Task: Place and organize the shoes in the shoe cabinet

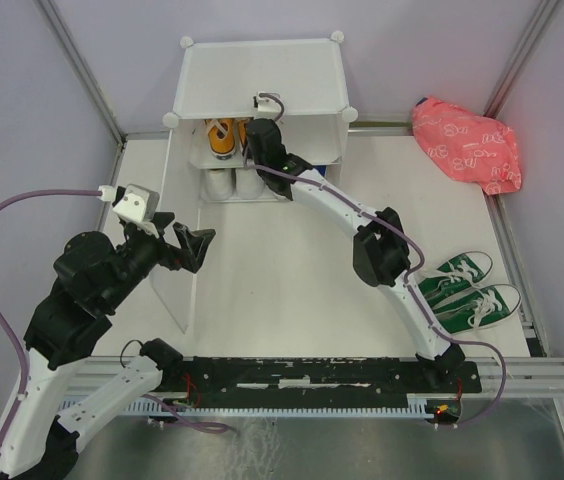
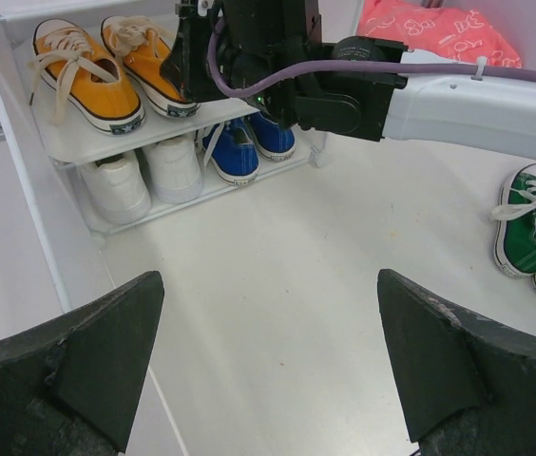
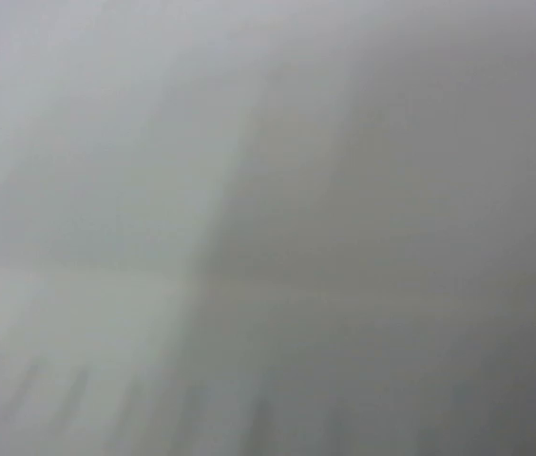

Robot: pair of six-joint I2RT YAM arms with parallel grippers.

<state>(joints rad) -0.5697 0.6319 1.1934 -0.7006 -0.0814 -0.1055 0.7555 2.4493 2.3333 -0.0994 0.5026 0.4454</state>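
Observation:
The white shoe cabinet point(image 1: 262, 75) stands at the back with its front panel point(image 1: 177, 270) swung open to the left. Orange shoes point(image 2: 87, 81) sit on the upper shelf. White shoes point(image 2: 144, 180) and blue shoes point(image 2: 239, 152) sit below them. A green pair point(image 1: 467, 290) lies on the table at the right. My right arm's wrist point(image 1: 265, 145) reaches into the upper shelf beside the orange pair; its jaws are hidden, and the right wrist view is a grey blur. My left gripper point(image 2: 268, 351) hovers open over bare table in front of the cabinet.
A pink patterned bag point(image 1: 467, 145) lies at the back right. The open front panel stands upright just left of my left gripper point(image 1: 197, 245). The right arm point(image 1: 382, 250) arches across the middle of the table.

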